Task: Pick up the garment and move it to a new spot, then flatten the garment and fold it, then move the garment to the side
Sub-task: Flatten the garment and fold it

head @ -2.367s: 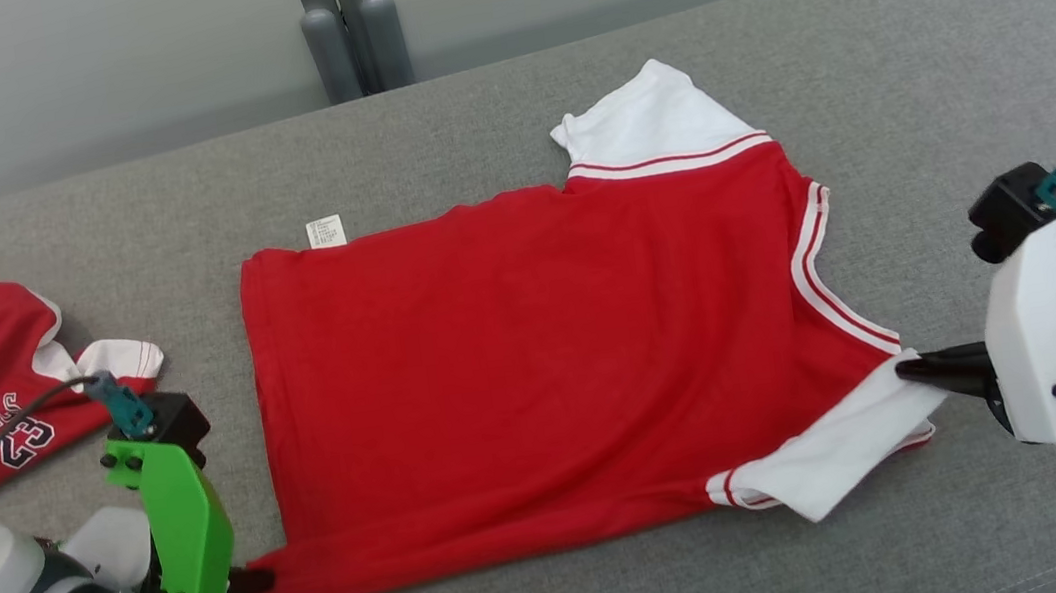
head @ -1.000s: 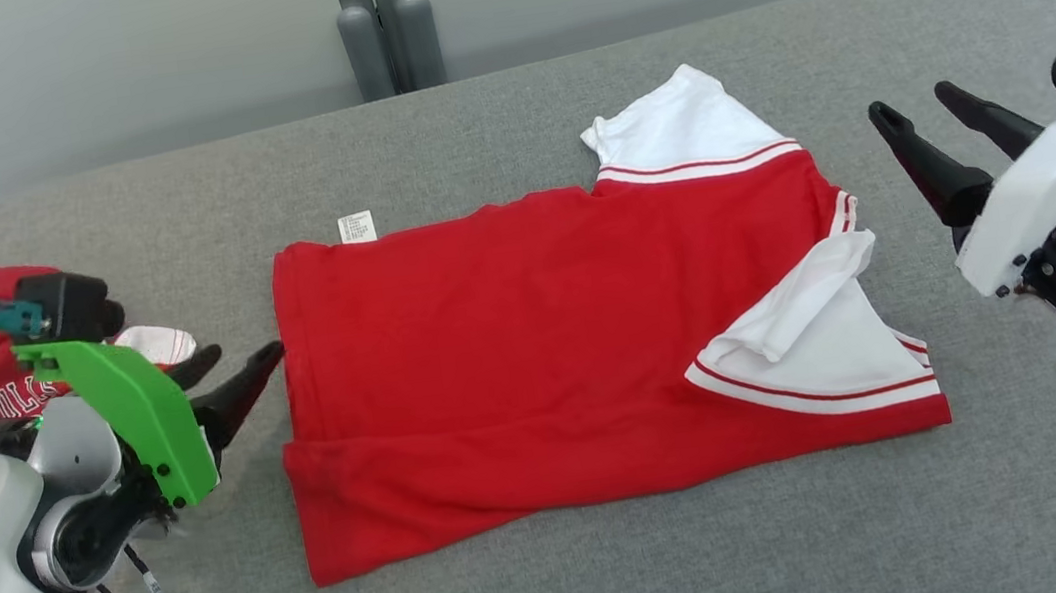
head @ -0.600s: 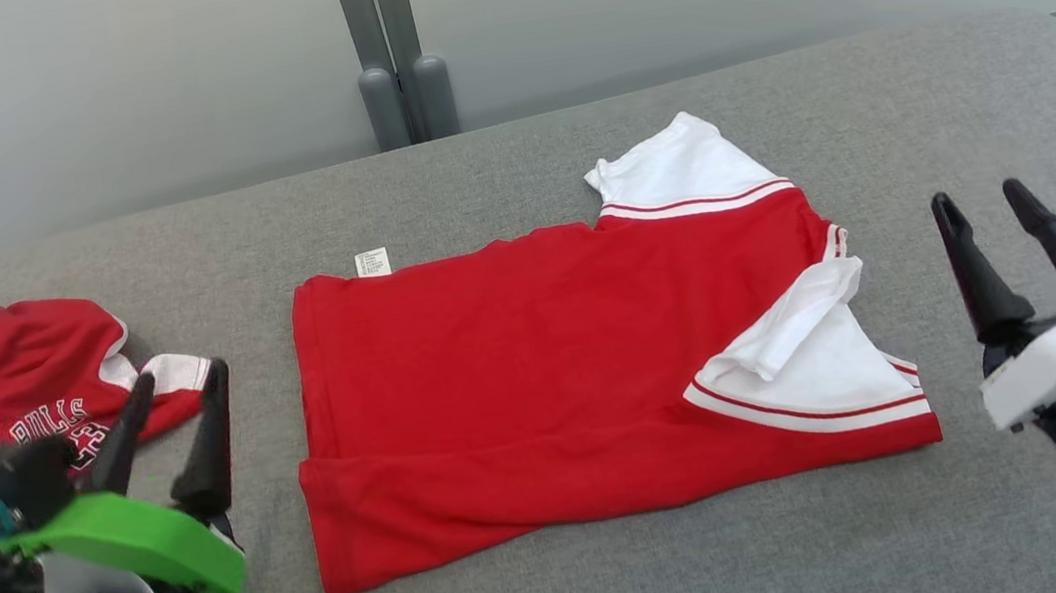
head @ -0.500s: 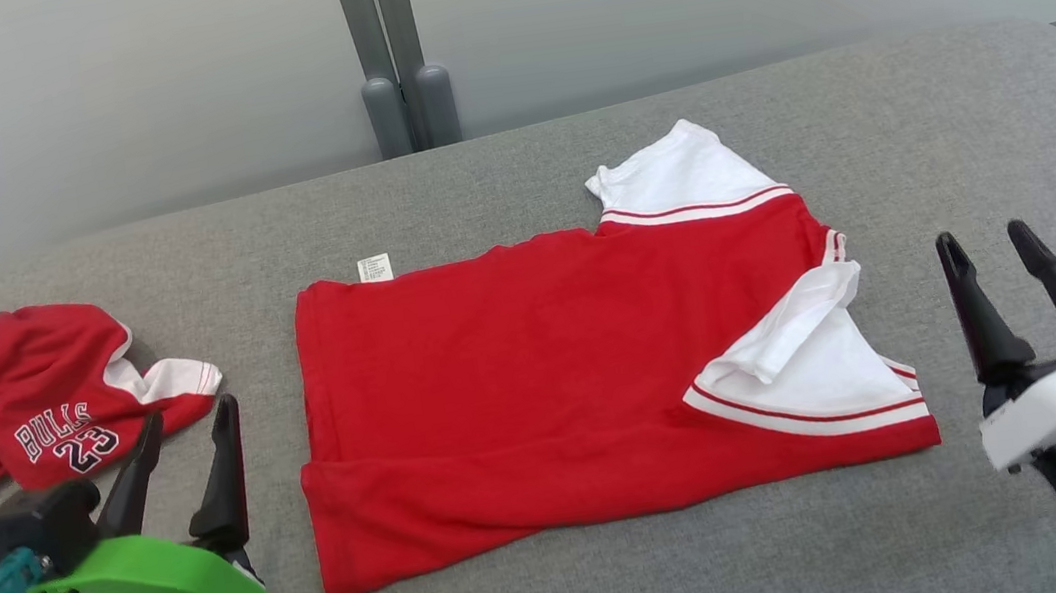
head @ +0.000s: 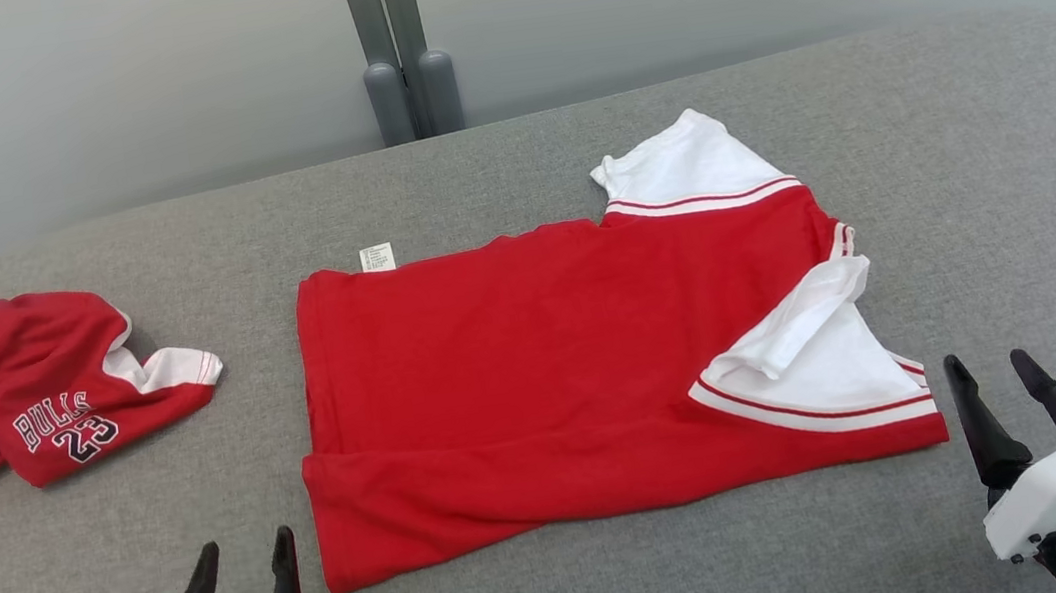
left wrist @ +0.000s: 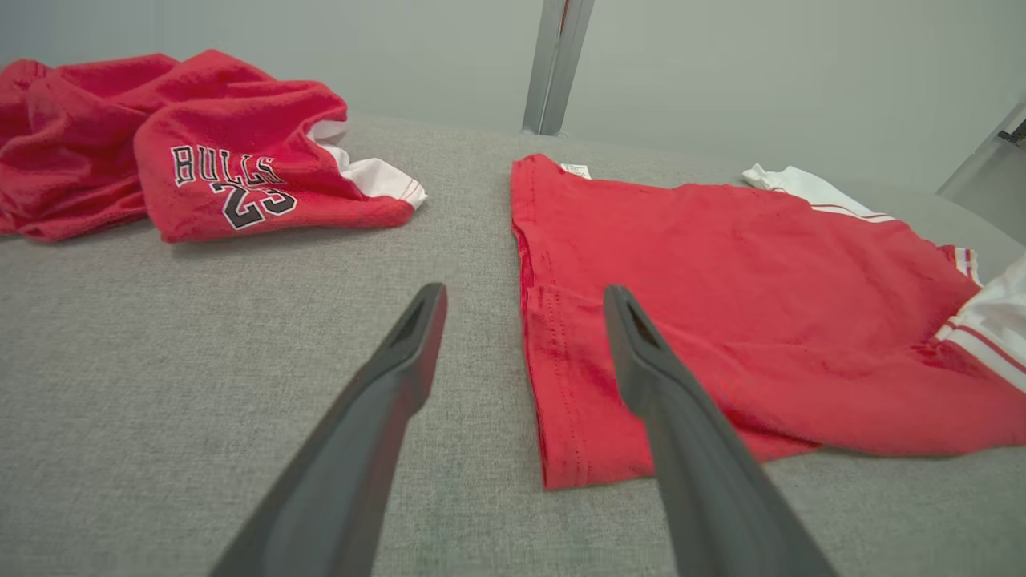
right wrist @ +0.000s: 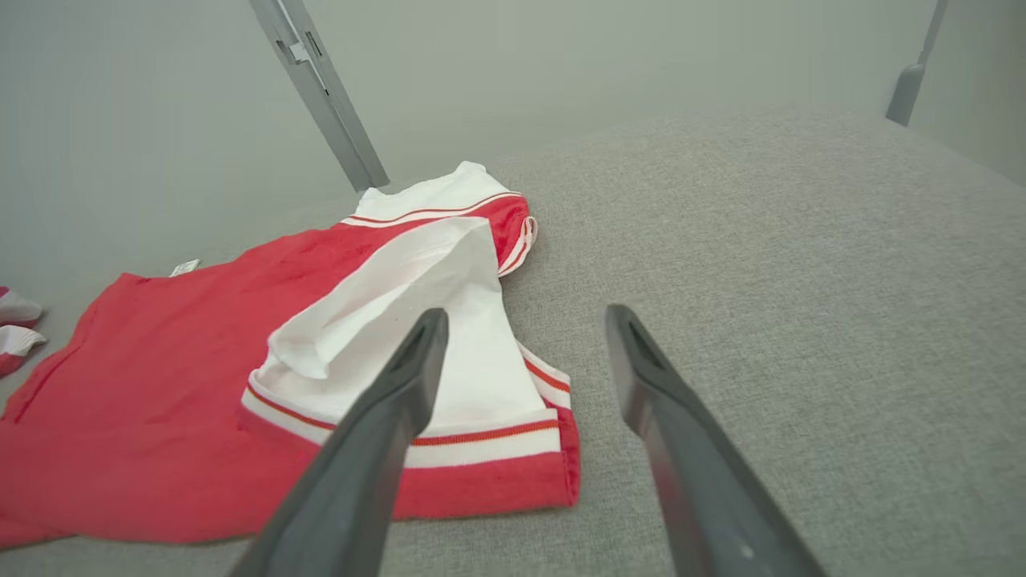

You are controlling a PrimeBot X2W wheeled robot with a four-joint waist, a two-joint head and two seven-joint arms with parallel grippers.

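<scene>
A red shirt (head: 547,365) lies spread on the grey, fabric-covered worktop (head: 977,181), about in the middle of it. Its hem is toward the robot's left and its neck end toward the right. The long edge nearest the robot is folded over onto the body, making a strip (head: 511,485) along the front. The near sleeve (head: 812,352) is white with red stripes; it is turned in on top of the red cloth and a little rumpled. The far sleeve (head: 688,161), also white, sticks out flat on the side away from the robot. A small white label (head: 376,258) pokes out at the far corner of the hem.

The left tool (head: 246,543) sits at the lower left of the head view, spread wide and holding nothing. It is near the shirt's near hem corner and apart from it. In the left wrist view its two dark fingers (left wrist: 385,385) point out over the worktop, with the hem edge seen between them.

The right tool (head: 985,361) sits at the lower right of the head view, also spread wide and empty, just beside the shirt's near right corner and clear of the cloth. In the right wrist view one of its fingers (right wrist: 377,417) is seen across the turned-in sleeve and the other over bare grey fabric.

A crumpled red garment (head: 26,388) with white trim and the lettering "BULLS 23" lies at the left end of the worktop, well apart from the shirt. Behind the worktop a grey post (head: 402,50) stands against a pale wall (head: 109,86).
</scene>
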